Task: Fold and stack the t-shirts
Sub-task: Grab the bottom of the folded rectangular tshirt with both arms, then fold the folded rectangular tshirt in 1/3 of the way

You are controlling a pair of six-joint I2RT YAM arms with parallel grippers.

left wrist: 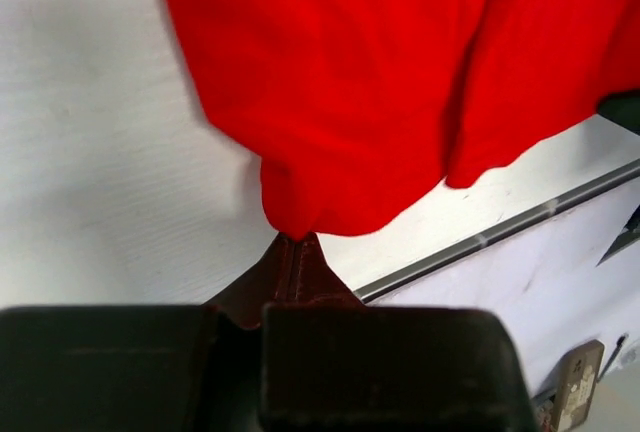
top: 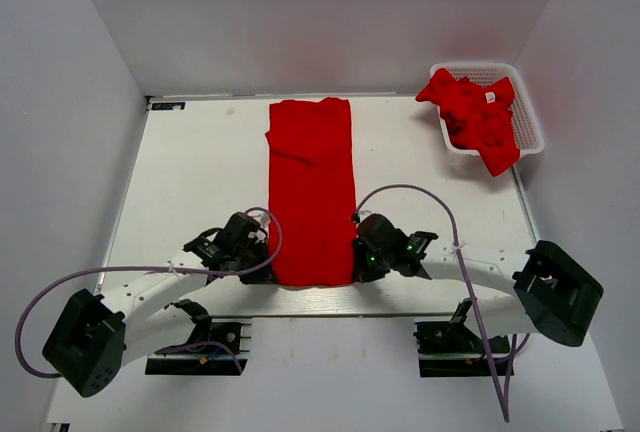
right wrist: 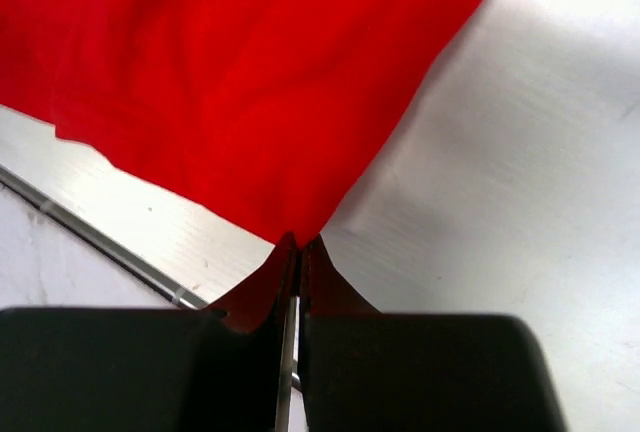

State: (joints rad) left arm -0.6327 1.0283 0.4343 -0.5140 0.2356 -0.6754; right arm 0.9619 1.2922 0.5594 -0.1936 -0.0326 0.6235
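T-shirt [top: 312, 192], red, lies centre frame on tabletop [top: 200, 172] as long narrow strip, sides apparently folded in. Left jaws pressed together, pinching its lower-left corner; right jaws likewise pinching its lower-right corner. Lengthwise fold looks done; cross fold and stacking remain. More red t-shirts [top: 475, 112] heaped unfolded in white basket [top: 530, 122], upper right.

This looks like a robotics lab test cell. Plain white panels [top: 330, 12] box in a white worktop [top: 200, 182], with a cabled left arm [top: 150, 297] and right arm [top: 490, 274] bolted at its near edge.
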